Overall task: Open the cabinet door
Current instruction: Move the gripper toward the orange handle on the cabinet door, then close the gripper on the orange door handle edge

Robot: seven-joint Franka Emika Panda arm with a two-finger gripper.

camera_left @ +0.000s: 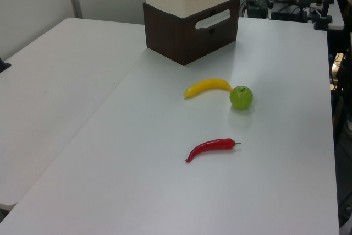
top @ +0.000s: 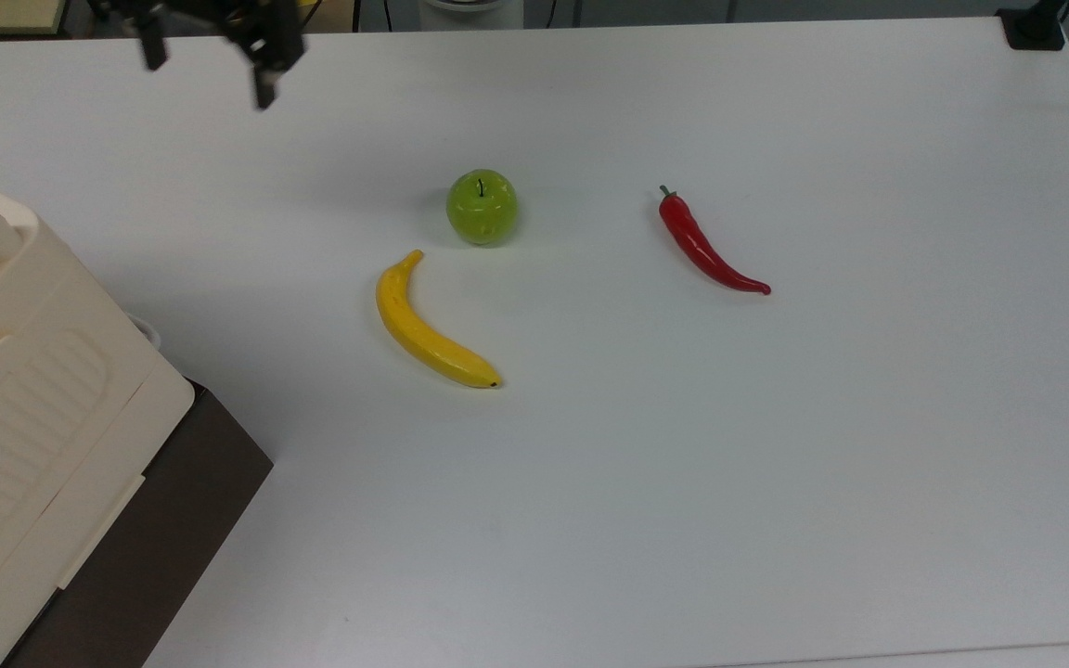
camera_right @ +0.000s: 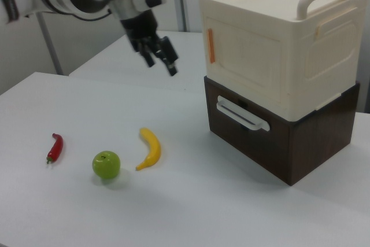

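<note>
Cabinet door shut, flat on the cream cabinet, facing the fruit. Gripper up in the air beside that door, apart from it, jaws spread wide, empty. Below on the table: banana, green apple, red chilli.

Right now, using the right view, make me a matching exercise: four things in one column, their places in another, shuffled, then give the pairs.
Things:
1. banana
2. apple
3. chili pepper
4. gripper

Places, by the right view:
A. farthest to the right view's left on the table
B. in the air, above the table
C. between the other two foods
D. the food nearest the cabinet

Pairs: 1-D, 2-C, 3-A, 4-B
</note>
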